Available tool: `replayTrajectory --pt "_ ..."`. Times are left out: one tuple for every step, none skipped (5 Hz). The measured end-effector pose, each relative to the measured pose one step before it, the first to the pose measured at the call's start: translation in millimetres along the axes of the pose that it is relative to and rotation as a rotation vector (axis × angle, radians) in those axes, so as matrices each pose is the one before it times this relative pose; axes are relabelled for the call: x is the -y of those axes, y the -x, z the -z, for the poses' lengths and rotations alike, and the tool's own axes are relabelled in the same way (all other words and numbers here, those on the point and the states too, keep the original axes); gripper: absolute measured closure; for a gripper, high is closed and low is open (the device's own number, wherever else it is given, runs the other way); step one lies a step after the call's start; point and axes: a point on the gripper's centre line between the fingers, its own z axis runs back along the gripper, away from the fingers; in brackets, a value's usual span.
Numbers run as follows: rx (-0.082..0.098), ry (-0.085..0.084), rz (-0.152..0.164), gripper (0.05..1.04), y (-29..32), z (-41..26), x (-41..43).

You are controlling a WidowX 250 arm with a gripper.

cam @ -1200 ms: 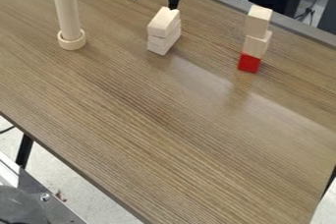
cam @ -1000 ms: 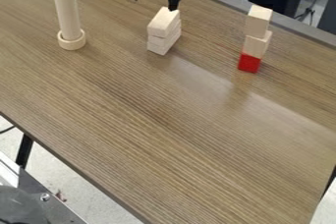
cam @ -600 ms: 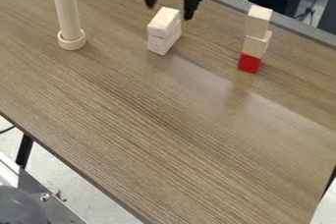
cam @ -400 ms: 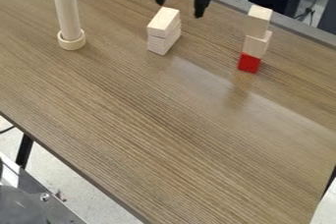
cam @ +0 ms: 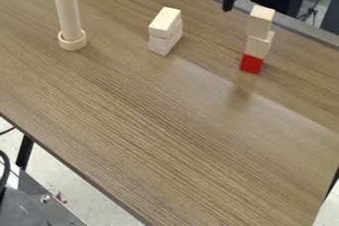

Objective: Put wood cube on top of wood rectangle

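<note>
no writing, labels or numbers can be read.
</note>
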Motion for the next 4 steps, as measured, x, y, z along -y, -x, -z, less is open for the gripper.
replayTrajectory --pt "0.0144 0.0129 0.0152 0.083 -6.56 -9.14 11.12" --pt "0.0163 0.0093 0.0068 0.083 -11.53 -1.49 12.83" --pt "-0.016 -0.0024 0.0177 0.083 -7.89 10.73 11.06" --pt "-0.0062 -0.0146 0.0263 0.083 -12.0 12.31 15.69"
